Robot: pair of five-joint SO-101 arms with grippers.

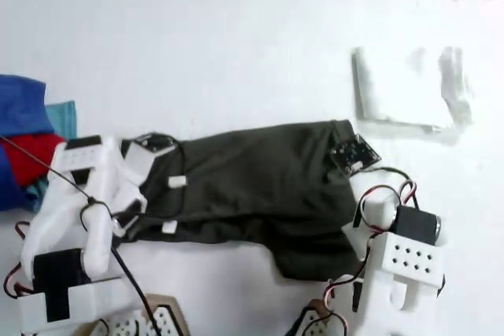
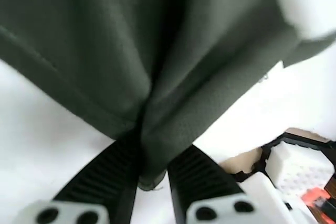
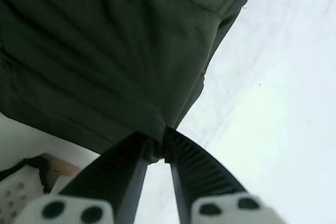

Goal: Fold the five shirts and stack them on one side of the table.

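Stretching across the table (image 1: pixel 236 45), the dark green shirt (image 1: pixel 260 182) lay with its long axis running from arm to arm. The left gripper (image 2: pixel 153 169) pinched one end's edge and the right gripper (image 3: pixel 156 148) the other, both jaws clamped on cloth.

The far half of the tabletop (image 1: pixel 220 45) lies open only in part, the widest lane for a pass. Across the near middle the dark shirt (image 1: pixel 260 186) spans like a barrier, pinched at either end in the jaws of the left gripper (image 2: pixel 152 179) and the right gripper (image 3: pixel 157 153). A heap of coloured shirts (image 1: pixel 27 139) crowds one end, and what seems to be a folded white cloth (image 1: pixel 402 88) sits just beside the dark shirt's far corner.
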